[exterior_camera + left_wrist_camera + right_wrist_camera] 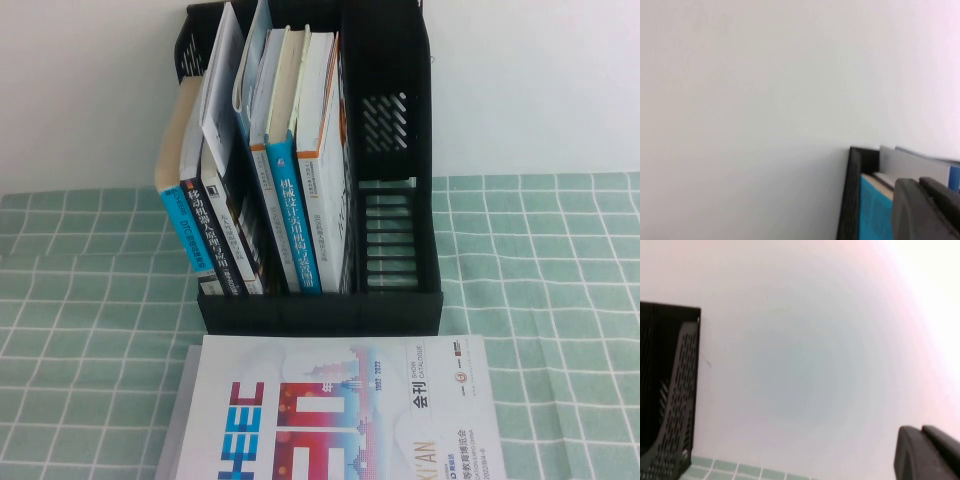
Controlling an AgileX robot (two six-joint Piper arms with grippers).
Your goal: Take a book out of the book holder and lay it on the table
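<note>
A black book holder stands at the middle of the table with several books upright in its left compartments, among them a blue-spined book and a cyan one. Its right compartment is empty. A large white book with red and blue print lies flat on the table in front of the holder. Neither arm shows in the high view. My left gripper is shut and empty, raised beside the holder's left wall and the cyan book. My right gripper is shut and empty, to the right of the holder.
A green and white checked cloth covers the table. A white wall rises right behind the holder. The cloth shows bare on both sides of the holder and of the flat book.
</note>
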